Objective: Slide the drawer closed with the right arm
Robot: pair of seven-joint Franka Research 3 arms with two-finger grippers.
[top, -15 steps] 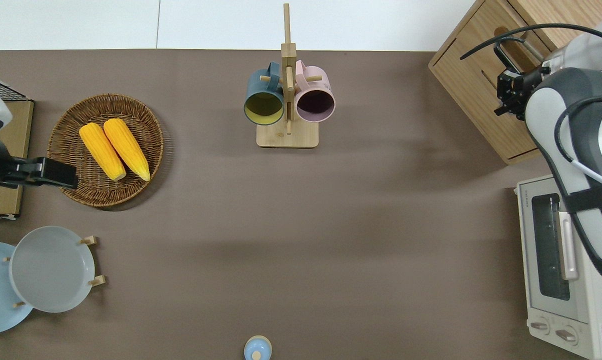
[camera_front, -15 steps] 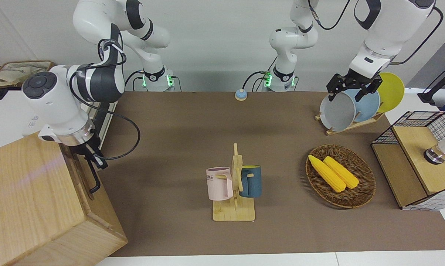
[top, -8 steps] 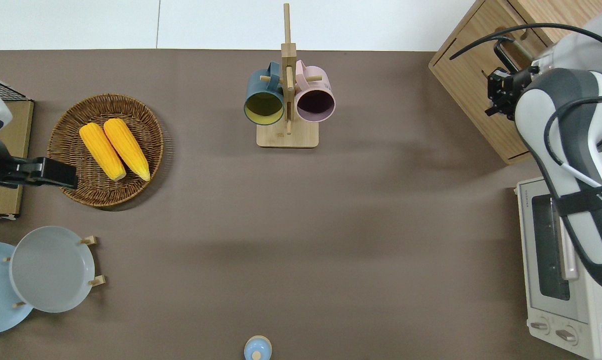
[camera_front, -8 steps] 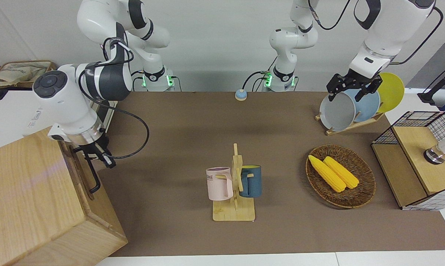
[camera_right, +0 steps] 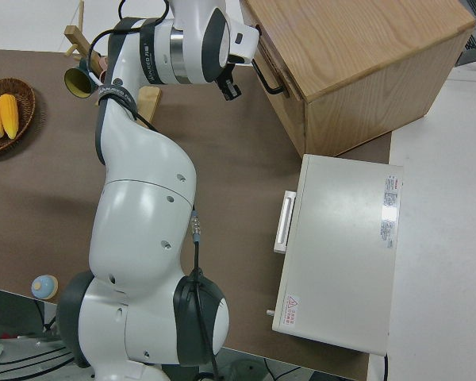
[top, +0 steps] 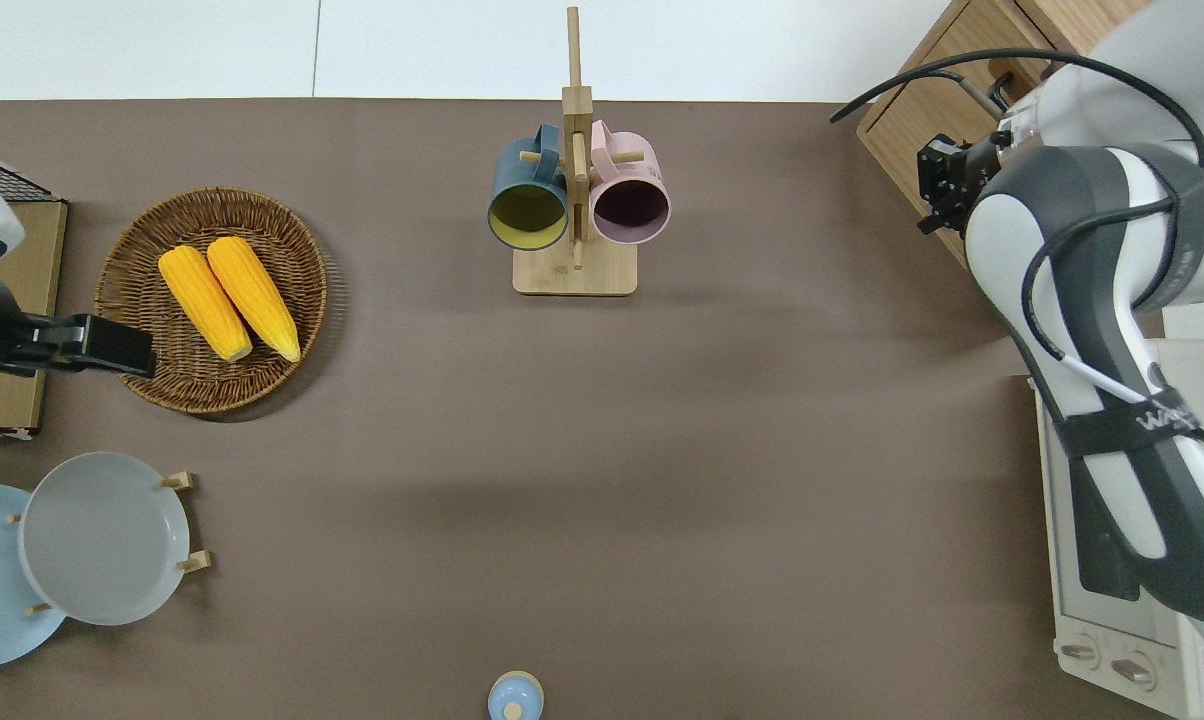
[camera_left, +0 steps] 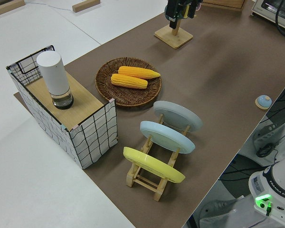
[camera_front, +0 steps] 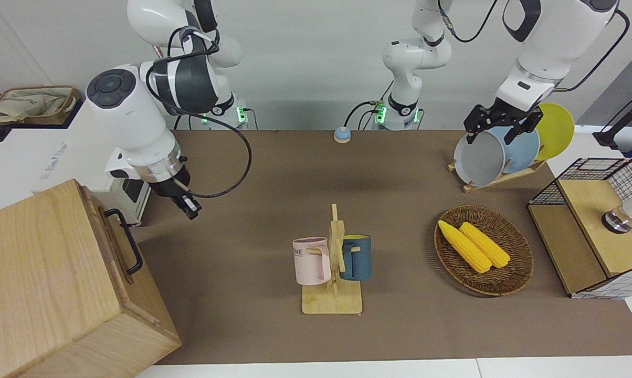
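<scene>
The pale wood cabinet point(camera_front: 48, 283) stands at the right arm's end of the table. Its drawer point(camera_front: 111, 242) looks pushed in flush, with the black loop handle point(camera_front: 129, 244) free. The same handle point(camera_right: 268, 79) shows in the right side view. My right gripper point(camera_front: 190, 210) hangs shut and empty, clear of the handle, over the table just off the cabinet front point(top: 902, 125). From above, the right gripper point(top: 937, 190) is at the cabinet's front edge. The left gripper point(camera_front: 497, 128) is parked and open.
A toaster oven point(camera_right: 341, 254) sits beside the cabinet, nearer the robots. A mug rack point(camera_front: 334, 268) holds two mugs mid-table. Toward the left arm's end are a corn basket point(camera_front: 484, 249), a plate rack point(camera_front: 497, 152) and a wire-mesh box point(camera_front: 589, 226). A small blue bell point(camera_front: 341, 135) lies near the bases.
My right gripper has drawn back from the drawer handle toward the middle of the table and risen. The handle is now clear of it. The left arm has not moved.
</scene>
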